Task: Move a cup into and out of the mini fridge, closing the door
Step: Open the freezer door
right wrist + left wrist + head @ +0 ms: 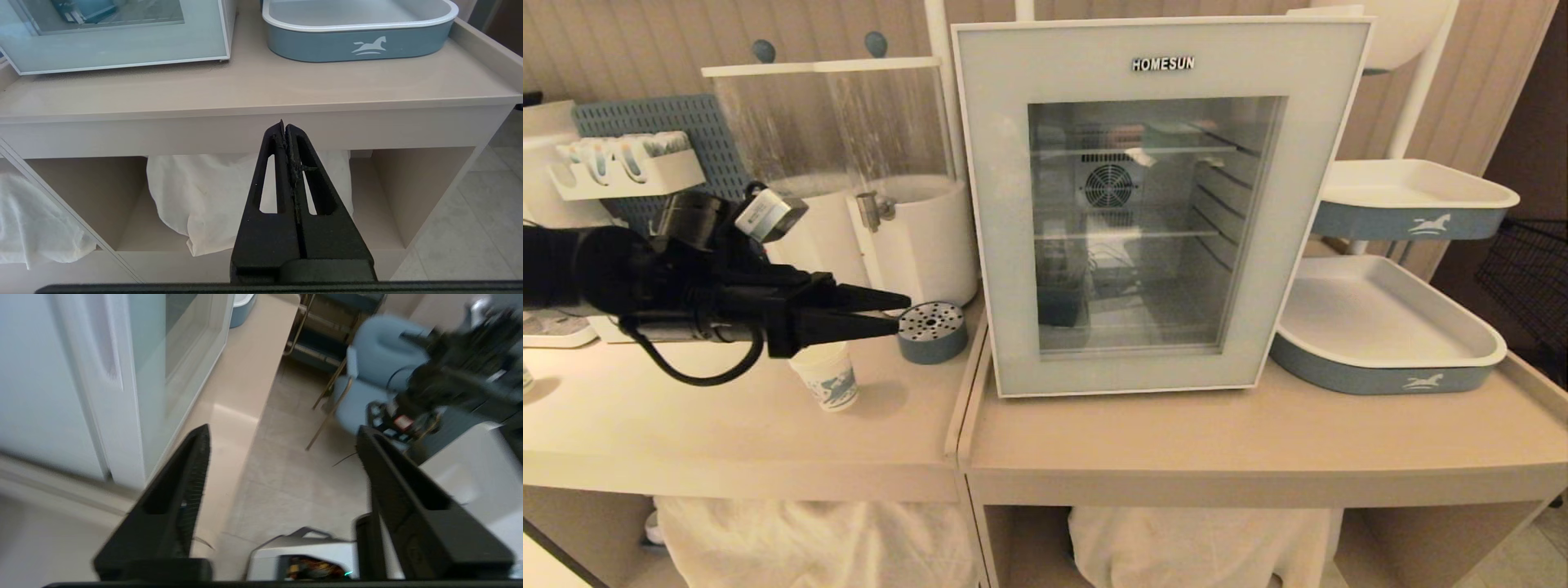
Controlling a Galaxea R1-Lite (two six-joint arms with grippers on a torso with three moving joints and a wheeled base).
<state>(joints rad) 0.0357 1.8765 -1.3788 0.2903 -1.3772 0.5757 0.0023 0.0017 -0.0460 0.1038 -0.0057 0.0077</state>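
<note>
One mini fridge [1160, 204] upright on right bench [1258, 441], door [1013, 245] closed flush. Left tool [903, 314] level over left bench [686, 425], fingers spread, holding nothing. Right tool [284, 127] below bench front edge, fingers pressed together, holding nothing. Cup [827, 377] upright on left bench, directly beneath left tool, apart from fridge.

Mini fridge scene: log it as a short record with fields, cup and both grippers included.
door: door of the mini fridge shut
cup: cup upright on the counter, left of the fridge, outside it
left gripper: left gripper open, empty, level above the cup, tips toward the fridge
right gripper: right gripper shut, empty, parked low before the counter's front edge
tray: blue tray right of the fridge
</note>
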